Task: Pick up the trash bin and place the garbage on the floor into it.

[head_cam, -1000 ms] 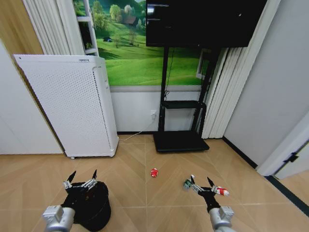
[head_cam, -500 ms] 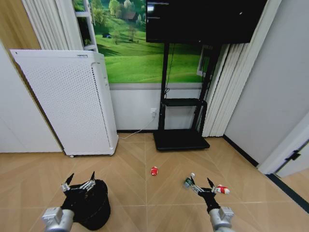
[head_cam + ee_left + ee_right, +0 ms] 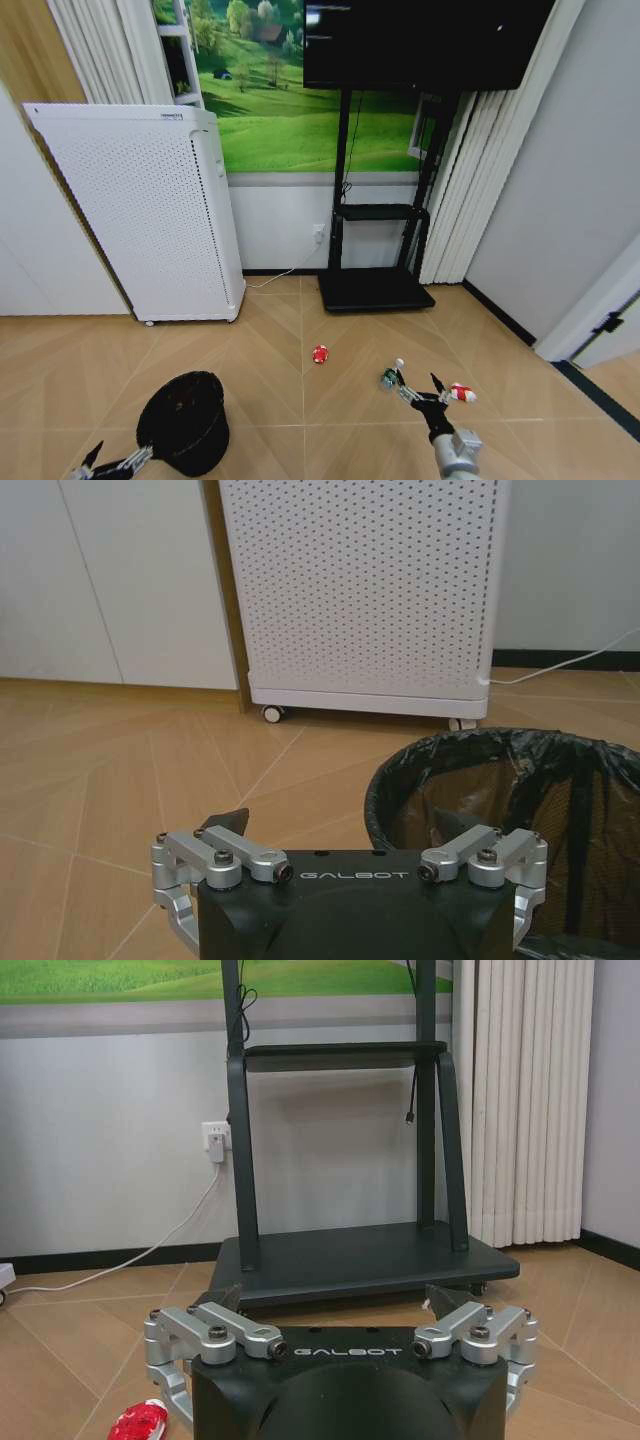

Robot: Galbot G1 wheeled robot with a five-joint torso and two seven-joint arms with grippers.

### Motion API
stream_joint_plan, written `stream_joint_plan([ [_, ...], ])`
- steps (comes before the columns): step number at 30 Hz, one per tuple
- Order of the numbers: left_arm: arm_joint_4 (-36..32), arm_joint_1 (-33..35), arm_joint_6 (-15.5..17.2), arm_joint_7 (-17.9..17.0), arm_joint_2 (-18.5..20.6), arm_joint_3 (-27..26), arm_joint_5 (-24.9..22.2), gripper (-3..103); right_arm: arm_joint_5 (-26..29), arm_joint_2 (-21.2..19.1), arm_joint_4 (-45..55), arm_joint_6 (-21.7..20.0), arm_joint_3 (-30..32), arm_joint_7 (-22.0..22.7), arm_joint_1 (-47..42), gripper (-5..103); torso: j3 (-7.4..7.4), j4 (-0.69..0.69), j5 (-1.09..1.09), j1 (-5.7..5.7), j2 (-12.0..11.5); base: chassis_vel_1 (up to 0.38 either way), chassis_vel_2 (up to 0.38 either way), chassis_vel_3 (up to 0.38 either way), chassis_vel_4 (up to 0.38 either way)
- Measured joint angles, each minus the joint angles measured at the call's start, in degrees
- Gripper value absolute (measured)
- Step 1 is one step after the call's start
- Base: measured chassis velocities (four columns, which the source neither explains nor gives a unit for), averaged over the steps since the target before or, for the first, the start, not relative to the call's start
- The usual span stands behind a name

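Observation:
The trash bin is a small black round basket with a black liner, standing upright on the wood floor at the lower left. My left gripper is low beside its near left side, open and holding nothing. In the left wrist view the bin stands just ahead, off to one side of the open gripper. The garbage lies on the floor: a red scrap, a greenish bottle and a red-and-white wrapper. My right gripper hovers open between bottle and wrapper. A red piece lies near that gripper.
A tall white perforated cabinet unit on castors stands at the back left. A black TV stand with a flat base stands against the far wall, with a white cable on the floor. Open floor lies between bin and litter.
My left arm has drawn back and down from above the bin to the bottom left edge, uncovering the bin's opening. The right arm and the litter stayed put.

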Motion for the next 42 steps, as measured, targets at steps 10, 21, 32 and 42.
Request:
stream_joint_plan([
  [10, -1.0, -6.4, 11.0, -0.8, 2.6, -0.8, -3.1, 100, -0.3, -1.2, -3.1, 0.4, 0.5, -0.3, 1.7, 100, 0.0, -0.01, 0.01, 0.03, 0.2, 0.0, 0.0, 0.0, 0.0],
  [21, 2.2, -12.1, 24.1, 1.0, 6.7, 2.1, -3.8, 100, -1.1, -2.1, -6.6, 1.3, 0.7, -0.6, 3.1, 100, 0.0, -0.01, 0.0, 0.05, 0.3, 0.0, 0.0, 0.0, 0.0],
  [32, 2.9, -13.1, 30.8, -1.4, 7.0, 2.9, -3.7, 100, -1.1, -2.6, -10.4, 2.5, 0.5, -0.6, 4.3, 100, 0.02, 0.0, 0.01, 0.05, 0.3, 0.0, 0.0, 0.0, 0.0],
  [42, 6.0, -15.2, 31.5, -1.8, 6.7, 3.7, -3.7, 100, -1.0, -2.9, -11.7, 3.1, 0.5, -0.6, 4.5, 100, 0.06, -0.01, 0.0, 0.06, 0.3, 0.0, 0.0, 0.0, 0.0],
])
